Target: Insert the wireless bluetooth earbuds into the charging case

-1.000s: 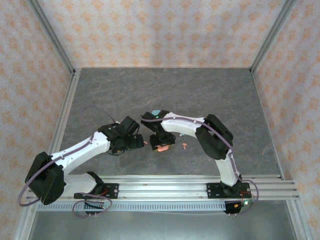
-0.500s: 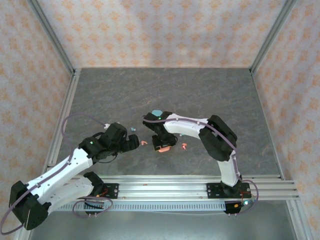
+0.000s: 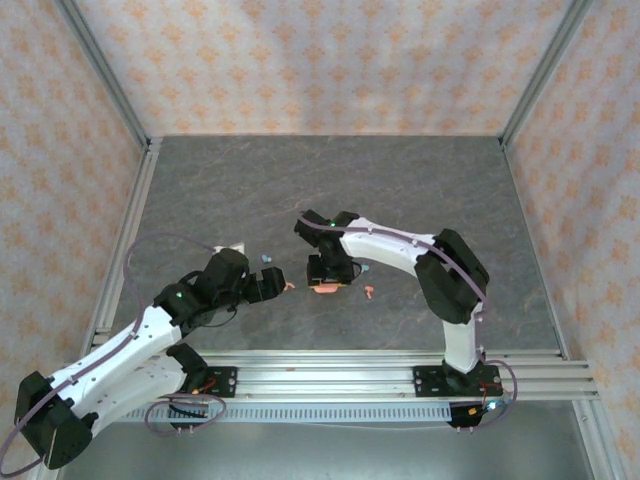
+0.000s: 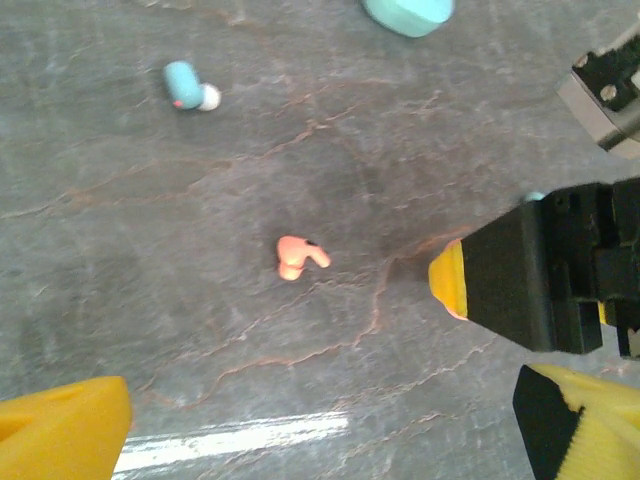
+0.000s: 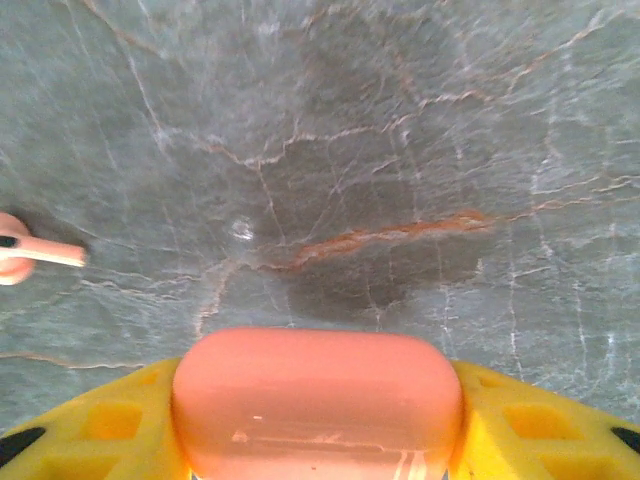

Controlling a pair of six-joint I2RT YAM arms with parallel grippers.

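Compared with a second back, the left arm [image 3: 150, 320] has been pulled up toward the near-left, so a light teal plastic earbud [image 3: 266, 259] by its tip is uncovered now. The salmon-pink oval plastic charging case [image 3: 325, 290] has been carried a touch farther from the bases.

Step-wise, that case seems to be held ready while an earbud is yet to be fetched, so the pick is judged not begun. Next up, the left gripper [image 4: 320, 425] would need to be brought to the case in the right gripper and closed on it, while the salmon-pink plastic earbud [image 4: 298, 257] stays on the tabletop.

That left gripper is spread wide with nothing held; bare grey marbled tabletop [image 4: 150, 300] is seen between its yellow fingertips [image 4: 60, 425]. The right gripper [image 5: 315, 430] is clamped on the charging case, which is squeezed between both yellow pads [image 5: 90, 430]. Whether it's lifted can't be told, tbh.

Moving outward, that pink earbud is left lying between the two grippers, touched by neither. The teal earbud is parked farther off, a second pink earbud [image 3: 369, 292] is set apart on the case's other side, and a teal oval case [image 4: 407, 12] is cut off at the left wrist view's edge.
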